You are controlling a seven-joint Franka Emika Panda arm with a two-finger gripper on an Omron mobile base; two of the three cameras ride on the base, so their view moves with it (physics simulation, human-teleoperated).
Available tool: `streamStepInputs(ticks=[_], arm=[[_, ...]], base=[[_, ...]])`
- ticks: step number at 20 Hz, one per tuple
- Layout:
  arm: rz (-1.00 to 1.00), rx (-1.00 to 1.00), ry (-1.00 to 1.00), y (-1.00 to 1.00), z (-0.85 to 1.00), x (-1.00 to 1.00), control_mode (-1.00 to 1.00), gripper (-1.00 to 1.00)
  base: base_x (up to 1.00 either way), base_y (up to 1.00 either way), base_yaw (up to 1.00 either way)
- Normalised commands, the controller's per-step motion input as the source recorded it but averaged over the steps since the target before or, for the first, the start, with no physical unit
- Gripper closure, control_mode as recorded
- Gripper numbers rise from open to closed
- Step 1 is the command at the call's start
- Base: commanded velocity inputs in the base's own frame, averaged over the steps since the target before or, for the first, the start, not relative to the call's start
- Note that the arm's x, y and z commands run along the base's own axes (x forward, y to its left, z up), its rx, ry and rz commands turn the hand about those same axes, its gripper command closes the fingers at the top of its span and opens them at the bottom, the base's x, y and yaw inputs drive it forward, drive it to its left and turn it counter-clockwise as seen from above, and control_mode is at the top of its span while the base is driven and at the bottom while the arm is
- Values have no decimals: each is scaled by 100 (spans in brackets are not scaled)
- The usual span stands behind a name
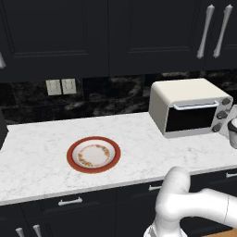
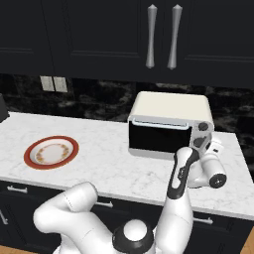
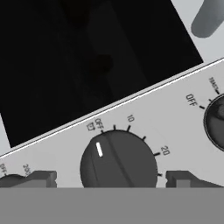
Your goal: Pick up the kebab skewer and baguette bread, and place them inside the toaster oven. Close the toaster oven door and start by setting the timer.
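1. The end effector (image 3: 112,178) is open. Its two dark fingertips (image 3: 39,178) stand wide apart, one on each side of a round dark knob (image 3: 118,162). They hold nothing.
2. The knob is right between the fingertips and very close in front of them. You cannot tell if they touch it.
3. The knob has a white mark on it. The mark points near the word OFF. The numbers 10 and 20 are printed farther round the dial.
4. Another dark knob (image 3: 216,122) is off to one side of the end effector, by another OFF label. Part of a third knob (image 3: 11,180) peeks out on the other side.
5. The toaster oven (image 2: 171,124) is right in front of the end effector. It is cream-white and sits on the white marble counter (image 2: 119,163).
6. The toaster oven door (image 2: 158,138) is shut. Its dark glass is just past the knob, beyond the fingertips. You cannot see what is inside through the glass.
7. A silver handle (image 1: 194,105) runs along the top of the door.
8. A red-rimmed plate (image 1: 93,154) lies on the counter, well apart from the end effector, on its left side. No food is on it.
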Motion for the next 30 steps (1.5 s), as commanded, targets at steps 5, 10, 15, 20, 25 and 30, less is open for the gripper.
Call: streamStepInputs(ticks=[5, 10, 15, 20, 25, 30], arm=[[0, 0, 0, -1, -12, 7, -100, -100], [0, 0, 0, 0, -1, 1, -100, -100], [0, -2, -2, 0, 1, 0, -100, -100], [0, -4, -2, 0, 7, 0, -100, -100], [0, -5, 0, 8, 6, 0, -100, -100], [0, -3, 0, 16, 2, 0, -100, -100]], base=[[0, 0, 0], [0, 0, 0], [0, 0, 0], [0, 0, 0], [0, 0, 0], [0, 0, 0]])
